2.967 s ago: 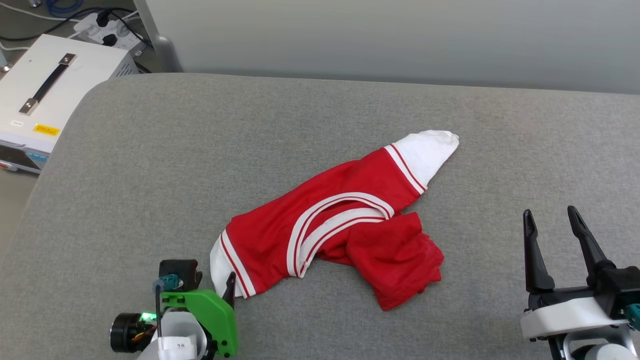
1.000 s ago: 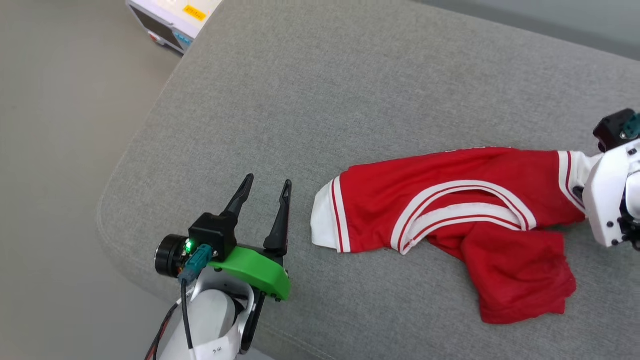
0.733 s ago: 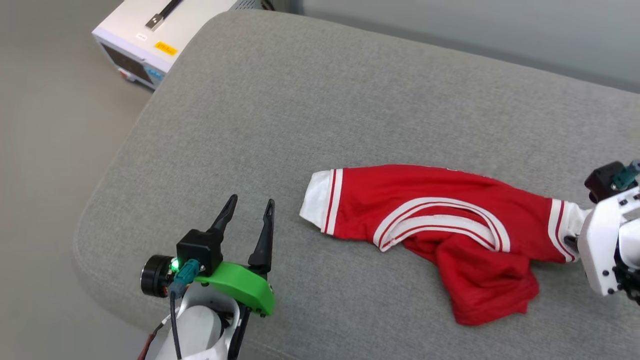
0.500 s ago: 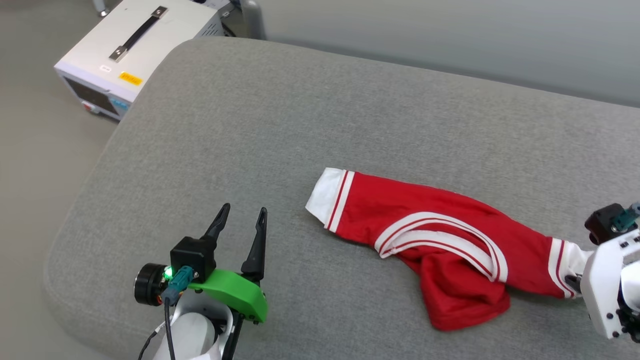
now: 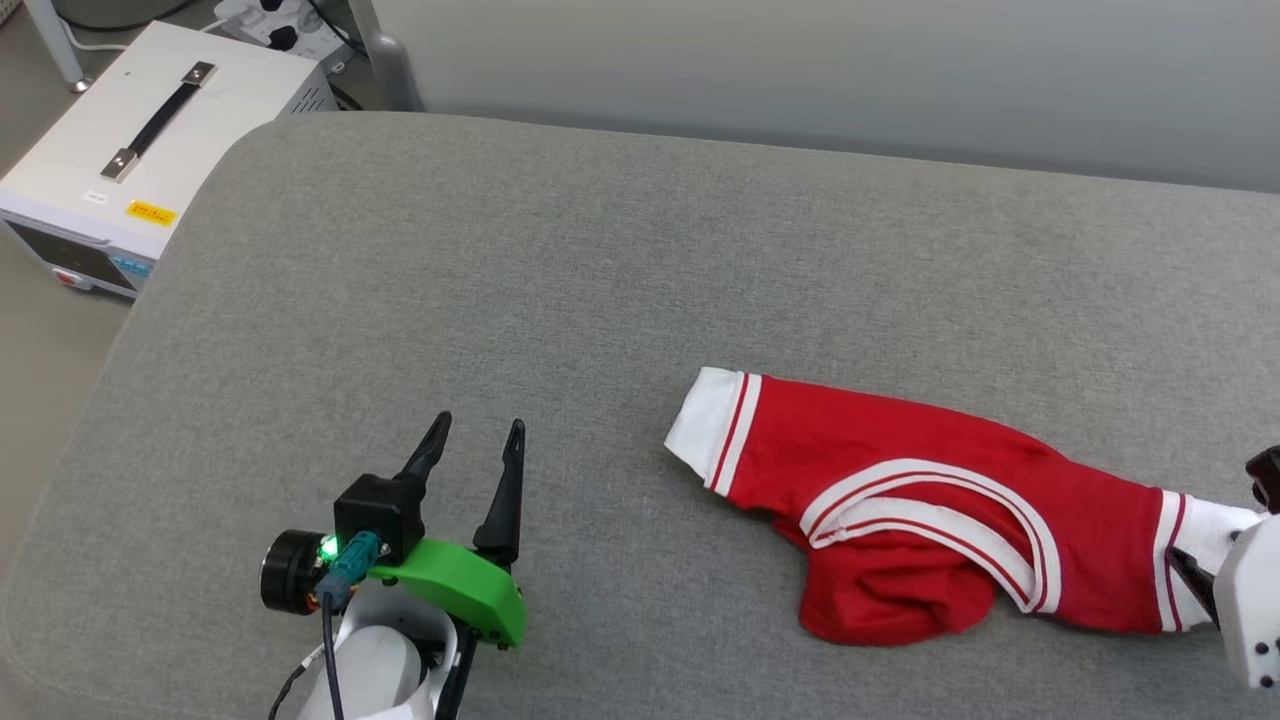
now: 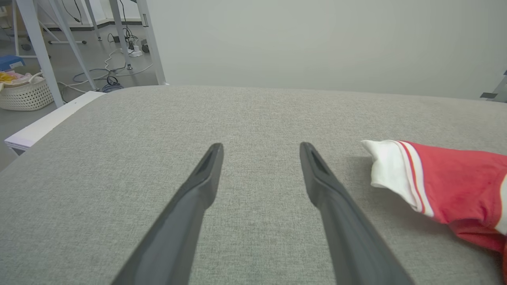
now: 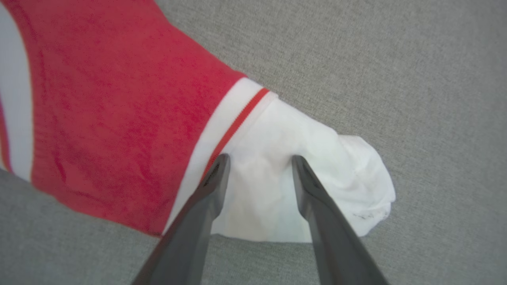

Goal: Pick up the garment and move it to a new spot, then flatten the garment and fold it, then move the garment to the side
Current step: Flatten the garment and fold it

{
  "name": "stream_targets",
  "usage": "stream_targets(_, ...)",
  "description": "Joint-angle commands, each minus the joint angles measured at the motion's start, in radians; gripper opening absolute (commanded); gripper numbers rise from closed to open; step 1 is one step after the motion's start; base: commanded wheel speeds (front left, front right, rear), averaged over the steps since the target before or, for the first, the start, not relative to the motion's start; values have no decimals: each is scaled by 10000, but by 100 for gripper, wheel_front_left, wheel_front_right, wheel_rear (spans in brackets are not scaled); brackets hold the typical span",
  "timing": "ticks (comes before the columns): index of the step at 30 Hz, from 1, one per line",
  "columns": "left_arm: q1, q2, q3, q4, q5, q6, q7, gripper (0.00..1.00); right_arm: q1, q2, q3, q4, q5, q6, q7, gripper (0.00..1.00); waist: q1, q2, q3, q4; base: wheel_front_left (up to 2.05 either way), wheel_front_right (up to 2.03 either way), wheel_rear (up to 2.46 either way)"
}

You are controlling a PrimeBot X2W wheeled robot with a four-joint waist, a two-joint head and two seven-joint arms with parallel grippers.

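Two grippers working low over a grey cushion (image 5: 500,250), red shirt (image 5: 930,500) lying crumpled toward its right side.
The right gripper (image 7: 259,157) is pointing down at the shirt's white sleeve (image 7: 277,130), fingers standing apart with their tips at the cloth (not pinching it). The left gripper (image 5: 480,420) is hovering over bare cushion, fingers spread wide, near the other sleeve (image 6: 390,170) but apart from it. Past the cushion's far left corner a white box (image 5: 130,140) is sitting on the floor, and a pale wall (image 5: 800,60) is running behind.
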Motion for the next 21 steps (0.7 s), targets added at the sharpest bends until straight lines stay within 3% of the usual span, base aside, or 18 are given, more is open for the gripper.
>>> stream_targets(1, -167, 49, 16, 47, -79, -60, -20, 100, -189, 184, -172, -37, -33, -6, -401, 100, 1, -1, 16, -113, 0, 0, 0)
stream_targets(7, -129, 14, -38, 147, -345, -175, 11, 100, -213, 814, -1156, -732, -171, -6, -2413, 100, 1, -1, -97, -411, 0, 0, 0)
stream_targets(11, -62, -74, -220, 197, -628, -327, 126, 100, 545, 1817, -2377, -1744, -625, -6, -4028, 100, 1, -1, -125, -655, 0, 0, 0)
stream_targets(15, -190, -123, -410, 132, -1013, -477, 661, 100, 1199, 2692, -3037, -2692, -1156, -6, -4753, 100, 1, -1, -6, -920, 0, 0, 0)
stream_targets(21, -841, -69, -872, 20, -1656, -614, 2879, 100, 1775, 3451, -3213, -3762, -1726, -6, -4746, 100, 1, -1, 306, -1419, 0, 0, 0)
